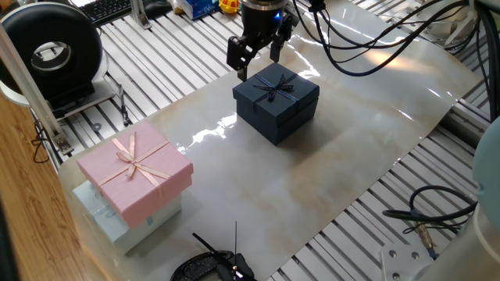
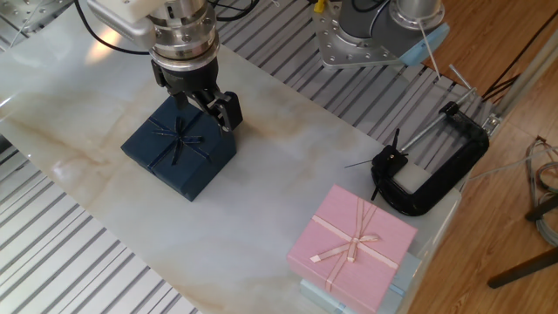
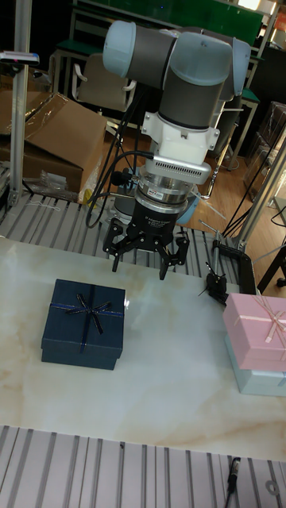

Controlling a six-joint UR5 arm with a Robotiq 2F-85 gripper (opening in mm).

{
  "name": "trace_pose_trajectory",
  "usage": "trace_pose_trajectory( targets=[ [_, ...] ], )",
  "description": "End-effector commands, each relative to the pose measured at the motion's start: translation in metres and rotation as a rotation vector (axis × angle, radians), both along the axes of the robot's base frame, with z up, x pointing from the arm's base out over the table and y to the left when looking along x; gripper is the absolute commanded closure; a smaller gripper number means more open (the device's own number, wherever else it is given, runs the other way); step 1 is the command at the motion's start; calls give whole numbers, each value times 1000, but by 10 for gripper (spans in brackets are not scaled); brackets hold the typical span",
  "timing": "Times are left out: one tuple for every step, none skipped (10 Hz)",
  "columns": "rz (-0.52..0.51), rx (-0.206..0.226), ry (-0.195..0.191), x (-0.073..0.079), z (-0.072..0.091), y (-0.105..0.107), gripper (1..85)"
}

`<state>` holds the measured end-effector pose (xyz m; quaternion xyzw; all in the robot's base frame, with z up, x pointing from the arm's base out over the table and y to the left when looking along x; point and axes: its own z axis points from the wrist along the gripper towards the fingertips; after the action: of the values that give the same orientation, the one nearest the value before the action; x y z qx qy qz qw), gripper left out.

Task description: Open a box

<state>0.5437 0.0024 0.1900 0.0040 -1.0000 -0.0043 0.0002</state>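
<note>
The box (image 1: 276, 101) is a dark navy cube with its lid on and a matching ribbon bow on top; it rests on the marble-patterned mat (image 1: 336, 156). It also shows as the navy box (image 2: 179, 144) in the other fixed view and as the same box (image 3: 83, 323) in the tall view. My gripper (image 1: 255, 56) hangs open just above and behind the box's far edge, with nothing between its fingers. In the other fixed view the gripper (image 2: 199, 98) sits over the box's far corner. The tall view shows the gripper (image 3: 143, 258) raised above the table, to the right of the box.
A pink box (image 1: 135, 173) with a pink bow lies stacked on a pale mint box (image 1: 109, 222) at the mat's near-left corner. A black clamp (image 2: 432, 174) lies beside them. A black round device (image 1: 51, 51) stands at the left, and cables (image 1: 430, 211) lie on the slatted table.
</note>
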Motion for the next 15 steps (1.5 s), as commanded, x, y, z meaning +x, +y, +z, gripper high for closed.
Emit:
trace_pose_trajectory(
  targets=[
    [255, -116, -172, 47, 5, -22, 843],
    [263, -117, -180, 48, 4, -22, 843],
    [271, -122, -184, 49, 4, -23, 843],
    [275, -126, -188, 49, 4, -24, 843],
    [275, -123, -191, 49, 3, -24, 843],
    [270, -121, -192, 49, 3, -23, 843],
    [260, -113, -187, 48, 3, -22, 843],
    [258, -110, -188, 48, 2, -21, 843],
    [252, -108, -185, 47, 2, -21, 843],
    [245, -105, -182, 46, 2, -20, 843],
    [241, -104, -180, 45, 2, -20, 843],
    [236, -104, -177, 45, 2, -20, 843],
    [231, -103, -172, 44, 2, -19, 843],
    [228, -104, -169, 44, 2, -19, 843],
    [228, -103, -166, 43, 2, -19, 843]
  ],
)
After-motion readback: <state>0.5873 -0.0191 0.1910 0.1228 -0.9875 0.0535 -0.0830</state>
